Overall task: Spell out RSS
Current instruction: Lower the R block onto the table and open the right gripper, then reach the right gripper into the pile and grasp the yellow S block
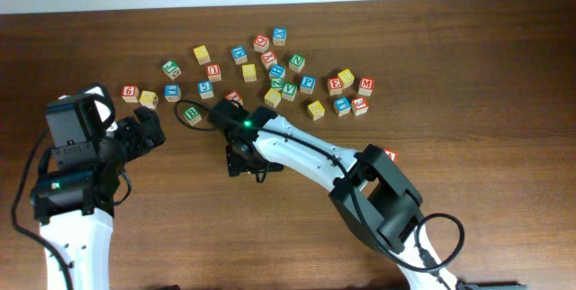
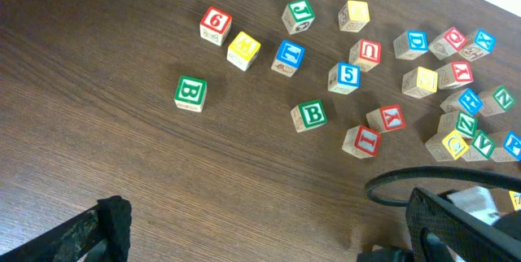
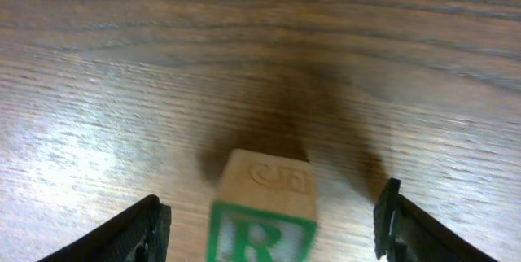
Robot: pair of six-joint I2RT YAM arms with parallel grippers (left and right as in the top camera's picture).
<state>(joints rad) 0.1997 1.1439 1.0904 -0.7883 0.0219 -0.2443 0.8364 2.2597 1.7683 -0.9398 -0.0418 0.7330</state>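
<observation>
R cube (image 3: 262,213) stands on the bench (image 3: 98,91) between the right fingers (image 3: 146,229). Those are spread, clear of it on both sides, gripping nothing. R face is toward the wrist camera. Likely the placing step: lift straight up with no sideways drift so the cube doesn't twist, and leave room beside it for two more. Left fingers (image 2: 110,228) wide apart, empty, off to the side. S cubes presumably in the far pile (image 1: 279,74); letters on the yellow ones unreadable.
</observation>
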